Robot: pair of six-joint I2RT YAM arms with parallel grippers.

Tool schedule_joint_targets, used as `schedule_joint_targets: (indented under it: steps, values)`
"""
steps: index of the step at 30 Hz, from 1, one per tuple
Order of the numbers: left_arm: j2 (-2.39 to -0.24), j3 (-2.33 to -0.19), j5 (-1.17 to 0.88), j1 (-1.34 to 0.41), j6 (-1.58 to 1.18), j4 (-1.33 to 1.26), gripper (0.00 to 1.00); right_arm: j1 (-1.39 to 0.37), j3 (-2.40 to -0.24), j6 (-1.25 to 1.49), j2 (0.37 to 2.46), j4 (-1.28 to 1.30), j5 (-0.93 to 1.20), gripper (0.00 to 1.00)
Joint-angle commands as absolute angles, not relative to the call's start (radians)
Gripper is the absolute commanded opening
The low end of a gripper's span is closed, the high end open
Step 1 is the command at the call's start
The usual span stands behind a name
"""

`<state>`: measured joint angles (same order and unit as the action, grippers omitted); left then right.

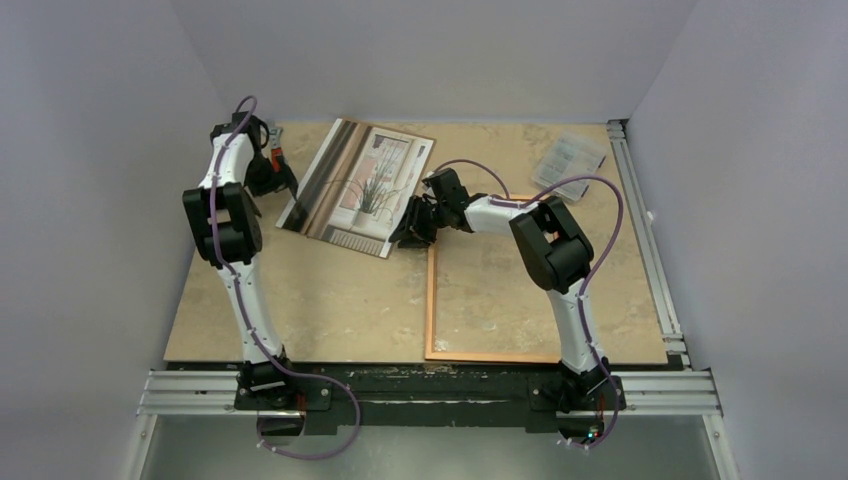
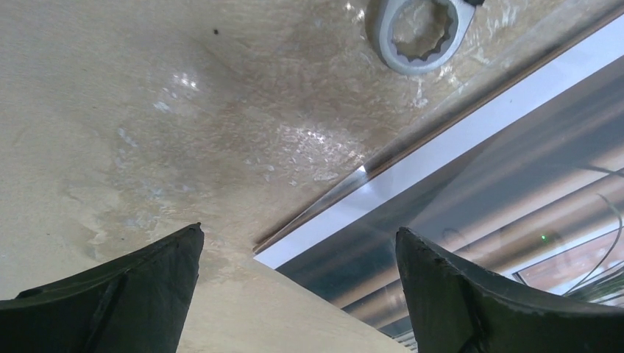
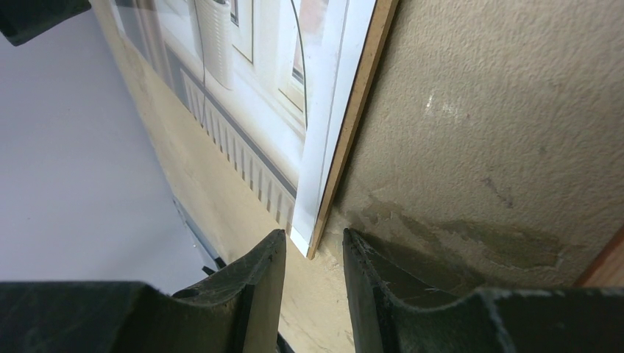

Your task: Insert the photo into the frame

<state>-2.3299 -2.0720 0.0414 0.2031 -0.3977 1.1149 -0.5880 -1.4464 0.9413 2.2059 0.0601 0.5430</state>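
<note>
The photo, a print of a grassy potted plant at a window, lies face up and skewed on the table at the back centre. The frame, thin and orange-brown, lies flat at the right with bare table inside it. My right gripper is at the photo's near right corner. In the right wrist view the gripper is slightly open, with the photo's corner just ahead of the tips, not pinched. My left gripper is by the photo's left edge. It is wide open over the photo's edge.
A small clear plastic box lies at the back right. A grey metal ring lies on the table ahead of the left gripper. A sliver of the frame shows beside the right fingers. Grey walls close in three sides.
</note>
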Motion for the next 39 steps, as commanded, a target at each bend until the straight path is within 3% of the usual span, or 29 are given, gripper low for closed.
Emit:
schedule_joint_targets:
  steps: [1,10,22,34,39]
  values:
    - [-2.291,-2.047,-0.036,0.2,-0.373,1.118,1.0,-0.587,-1.435,0.889,2.248,0.146,0.469,0.36]
    - [-2.339,-2.106,-0.036,0.164,-0.34,1.195,1.0,-0.587,-1.428,0.887,2.232,0.147,0.476,0.35]
    - [-2.573,-2.481,0.028,0.099,-0.197,1.574,1.0,-0.587,-1.428,0.858,2.201,0.179,0.473,0.35]
    - [-2.571,-2.267,-0.019,-0.037,-0.137,1.574,1.0,-0.589,-1.451,0.74,2.098,0.316,0.347,0.34]
    - [-2.438,-2.112,-0.003,-0.049,-0.152,1.476,1.0,-0.591,-1.505,0.672,2.07,0.384,0.319,0.34]
